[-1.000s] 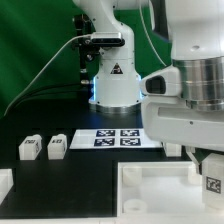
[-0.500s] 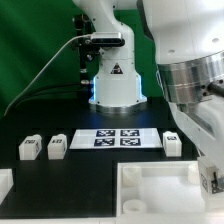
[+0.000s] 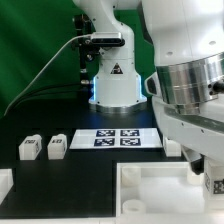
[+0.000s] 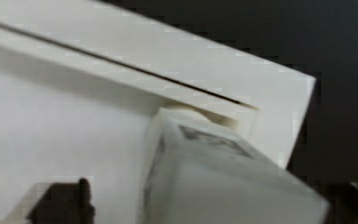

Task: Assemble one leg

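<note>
My gripper (image 4: 208, 202) is open around a white leg (image 4: 220, 165), which is in the space between the dark fingers (image 4: 60, 200). The leg stands at a corner of the large white tray-like piece (image 4: 87, 110), by its raised rim; I cannot tell if it touches. In the exterior view this leg's tag (image 3: 214, 186) shows at the far right, over that piece (image 3: 150, 185), and a dark finger shows under the arm. Two more legs (image 3: 29, 148) (image 3: 57, 146) stand side by side at the exterior view's left.
The marker board (image 3: 120, 138) lies mid-table before the robot base (image 3: 113, 85). Another white leg (image 3: 172, 147) peeks out behind the arm at the right. A white part (image 3: 4, 183) sits at the left edge.
The arm has turned over the tray-like piece's right corner. The tag of the leg between my fingers has dropped slightly lower and right. The arm now hides more of the leg behind it.
</note>
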Robot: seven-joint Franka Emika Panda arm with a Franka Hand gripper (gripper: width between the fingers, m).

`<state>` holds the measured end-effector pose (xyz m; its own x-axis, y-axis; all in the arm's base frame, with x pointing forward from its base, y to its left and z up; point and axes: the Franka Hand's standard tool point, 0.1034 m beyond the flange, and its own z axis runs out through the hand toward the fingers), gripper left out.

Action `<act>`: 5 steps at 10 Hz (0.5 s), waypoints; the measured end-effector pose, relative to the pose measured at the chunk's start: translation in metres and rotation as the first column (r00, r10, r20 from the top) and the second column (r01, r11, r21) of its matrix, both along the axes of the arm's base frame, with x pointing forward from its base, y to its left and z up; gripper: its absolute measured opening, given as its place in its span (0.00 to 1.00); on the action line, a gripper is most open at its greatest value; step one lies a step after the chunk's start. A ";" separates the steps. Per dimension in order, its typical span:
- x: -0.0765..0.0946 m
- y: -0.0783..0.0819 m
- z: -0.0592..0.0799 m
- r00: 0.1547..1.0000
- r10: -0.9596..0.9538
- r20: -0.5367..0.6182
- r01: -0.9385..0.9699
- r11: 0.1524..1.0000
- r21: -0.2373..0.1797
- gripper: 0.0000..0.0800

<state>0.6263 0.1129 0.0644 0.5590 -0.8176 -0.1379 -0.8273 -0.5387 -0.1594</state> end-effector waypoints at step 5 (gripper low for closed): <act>-0.002 0.001 0.003 0.756 0.654 0.026 -0.648 0.754 -0.108 0.81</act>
<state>0.6240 0.1138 0.0678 0.9651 -0.2599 -0.0339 -0.2621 -0.9573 -0.1219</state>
